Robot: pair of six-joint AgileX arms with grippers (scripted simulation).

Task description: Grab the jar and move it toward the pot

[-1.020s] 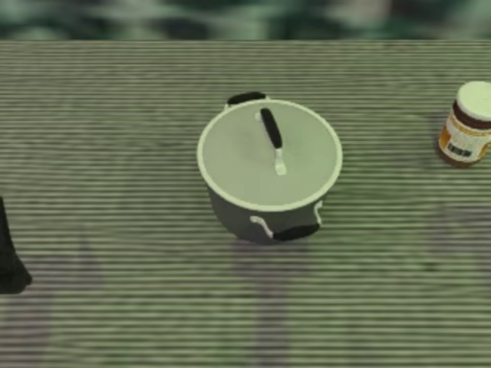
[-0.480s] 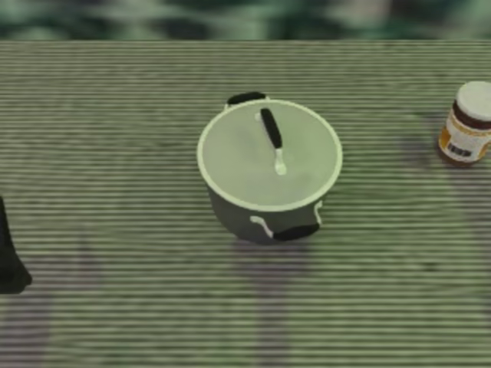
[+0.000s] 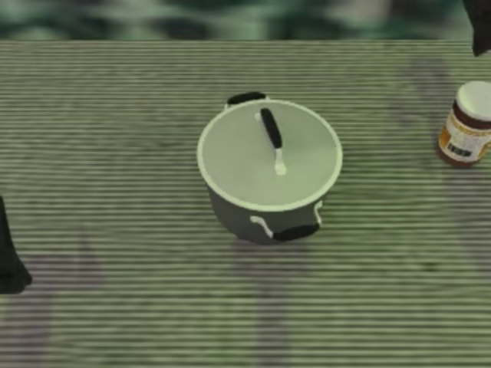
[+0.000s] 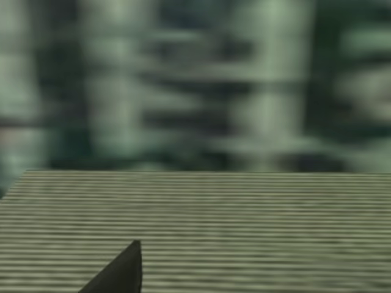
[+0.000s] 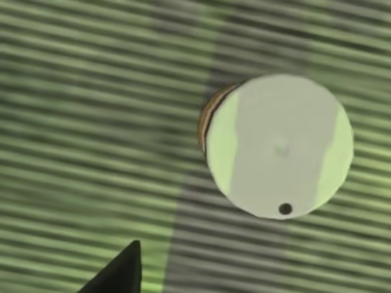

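Right tool (image 3: 479, 31) newly in view, seemingly above jar (image 3: 466, 124).

Top view looks down; right wrist view shares its jar (image 3: 466, 124) (image 5: 278, 146).

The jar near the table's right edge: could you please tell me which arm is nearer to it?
Right. The right arm is at the top view's upper right corner, just beyond the jar, looking down on its lid. The left arm sits parked at the far left edge, past the pot.
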